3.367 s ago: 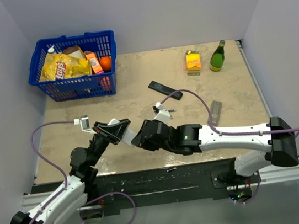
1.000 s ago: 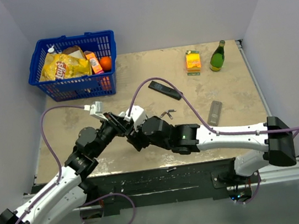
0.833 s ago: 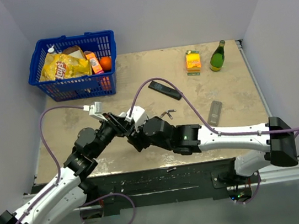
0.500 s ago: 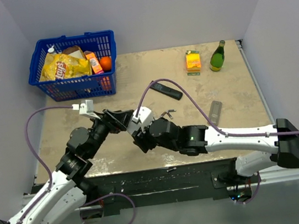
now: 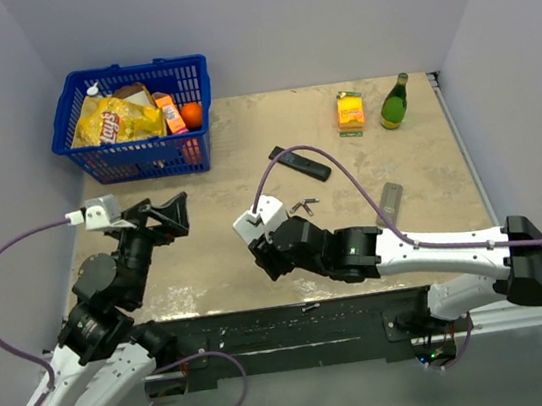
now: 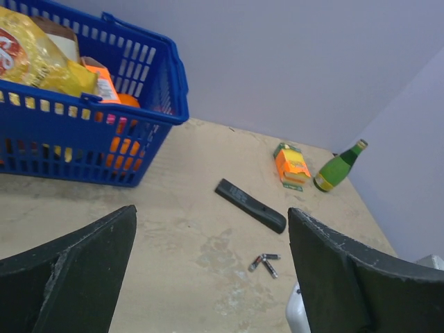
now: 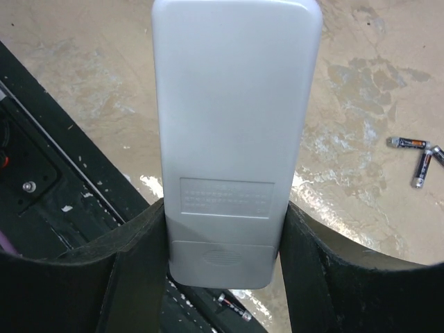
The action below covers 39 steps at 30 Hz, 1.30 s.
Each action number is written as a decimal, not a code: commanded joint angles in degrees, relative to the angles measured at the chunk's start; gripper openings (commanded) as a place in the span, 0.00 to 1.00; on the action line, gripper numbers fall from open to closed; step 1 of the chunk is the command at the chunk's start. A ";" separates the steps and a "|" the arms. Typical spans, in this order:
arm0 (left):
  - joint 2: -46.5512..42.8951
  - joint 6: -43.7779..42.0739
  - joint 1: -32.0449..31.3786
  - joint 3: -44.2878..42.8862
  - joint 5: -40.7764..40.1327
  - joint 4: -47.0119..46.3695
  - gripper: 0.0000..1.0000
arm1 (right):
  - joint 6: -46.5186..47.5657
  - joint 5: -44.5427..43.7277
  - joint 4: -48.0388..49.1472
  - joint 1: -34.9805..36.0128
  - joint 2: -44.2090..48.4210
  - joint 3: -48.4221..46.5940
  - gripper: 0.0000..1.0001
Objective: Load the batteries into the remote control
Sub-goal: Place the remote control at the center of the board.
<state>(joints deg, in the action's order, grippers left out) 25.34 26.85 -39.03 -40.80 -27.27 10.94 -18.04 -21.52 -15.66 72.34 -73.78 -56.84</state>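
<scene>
My right gripper [image 7: 225,218] is shut on a light grey remote control [image 7: 236,132], gripping its lower end with the back face and closed battery lid toward the camera. In the top view that remote control [image 5: 259,215] sticks up near the table's front centre. Three batteries [image 5: 302,205] lie loose on the table just right of it, seen also as batteries [image 6: 265,262] and batteries [image 7: 418,156]. One more battery [image 7: 234,307] lies on the black base rail. My left gripper [image 5: 167,216] hangs open and empty at the left, well apart from the remote.
A black remote [image 5: 299,163] lies behind the batteries, and a grey remote [image 5: 389,203] lies to the right. A blue basket [image 5: 136,68] of groceries stands at the back left. An orange box [image 5: 350,109] and a green bottle [image 5: 395,102] stand at the back right.
The left gripper, shut at the remote's end one second ago, has opened and swung back to the left. The right gripper keeps the remote and has shifted slightly right.
</scene>
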 commanded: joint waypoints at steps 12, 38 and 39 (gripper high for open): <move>-7.59 -13.14 -0.09 2.56 -9.91 4.71 1.00 | -4.72 3.24 -3.24 -7.12 -8.04 -6.61 0.00; -9.17 -13.93 0.97 4.59 -8.60 5.85 1.00 | -6.12 -2.30 -10.45 -14.68 -48.64 -45.46 0.00; -9.17 -13.84 1.06 4.67 -8.51 5.93 1.00 | -6.30 -2.39 -10.36 -14.94 -49.52 -46.07 0.03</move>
<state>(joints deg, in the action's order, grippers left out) 16.21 14.13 -38.33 -36.64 -36.34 17.32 -22.41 -20.82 -26.55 58.22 -121.82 -97.65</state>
